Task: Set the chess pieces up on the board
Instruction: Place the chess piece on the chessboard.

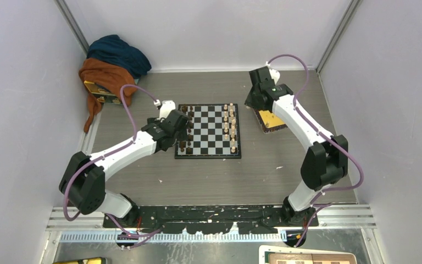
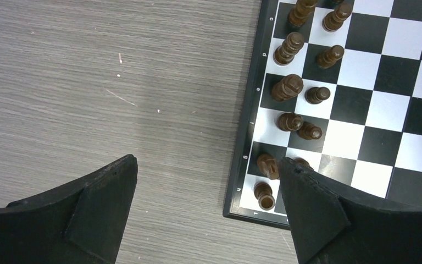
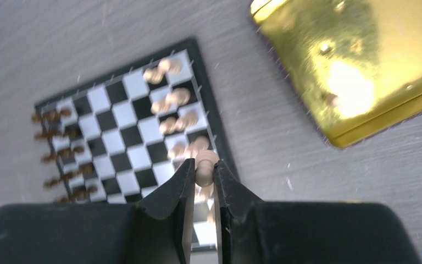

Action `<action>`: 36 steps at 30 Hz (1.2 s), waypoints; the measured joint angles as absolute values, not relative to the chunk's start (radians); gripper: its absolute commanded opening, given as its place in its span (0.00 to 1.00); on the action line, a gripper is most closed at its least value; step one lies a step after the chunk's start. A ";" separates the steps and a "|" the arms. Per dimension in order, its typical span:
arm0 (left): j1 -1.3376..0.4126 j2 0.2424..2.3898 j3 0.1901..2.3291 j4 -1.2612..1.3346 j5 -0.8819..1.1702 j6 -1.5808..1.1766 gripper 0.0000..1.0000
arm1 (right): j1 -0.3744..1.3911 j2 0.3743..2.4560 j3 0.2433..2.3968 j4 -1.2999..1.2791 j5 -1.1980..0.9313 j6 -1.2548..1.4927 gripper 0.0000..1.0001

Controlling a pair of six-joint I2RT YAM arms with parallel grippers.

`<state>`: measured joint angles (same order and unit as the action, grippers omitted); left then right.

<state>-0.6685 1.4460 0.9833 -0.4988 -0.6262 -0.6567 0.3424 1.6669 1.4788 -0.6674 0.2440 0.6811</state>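
Grasping a light-tan chess piece [image 3: 206,158] between its two fingers, the right hand [image 3: 202,164] hangs above the surface [image 3: 277,165]. The board [image 3: 118,114] lies ahead and to its left, and the yellow tray [image 3: 357,71] ahead and to its right. The piece runs along the line of the fingers, its base poking out past their tips and its rounded head held between them, so it looks ready to go down base first. The other light pieces [image 3: 171,99] stand in pairs along the board edge nearest this hand, directly beyond the fingertips. The open square is probably in those two rows, though blur and the fingers hide which one. The dark pieces [image 2: 287,87] fill the far side, where the left hand [image 2: 206,162] hovers released, jaws spread wide, one finger over the board's corner and the other over bare surface. The right hand is clearly the nearer one for the light rows. Inside the tray one or two small specks may be pieces, but they are too blurred to say.
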 measured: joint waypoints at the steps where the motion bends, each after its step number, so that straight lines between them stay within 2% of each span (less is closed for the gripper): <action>1: -0.669 1.439 0.981 -0.501 -0.625 -0.657 1.00 | 0.364 1.645 1.468 -0.675 0.234 0.668 0.01; 9: -0.669 1.394 0.963 -0.522 -0.599 -0.670 1.00 | 0.554 1.505 1.356 -0.720 0.170 0.587 0.01; 18: -0.671 1.372 0.960 -0.537 -0.590 -0.669 1.00 | 0.694 1.466 1.228 -0.712 0.173 0.535 0.01; 27: -0.672 1.349 0.940 -0.539 -0.582 -0.669 1.00 | 0.748 1.496 1.178 -0.677 0.173 0.509 0.01; 36: -0.672 1.348 0.932 -0.542 -0.579 -0.669 1.00 | 0.751 1.637 1.230 -0.682 0.186 0.492 0.01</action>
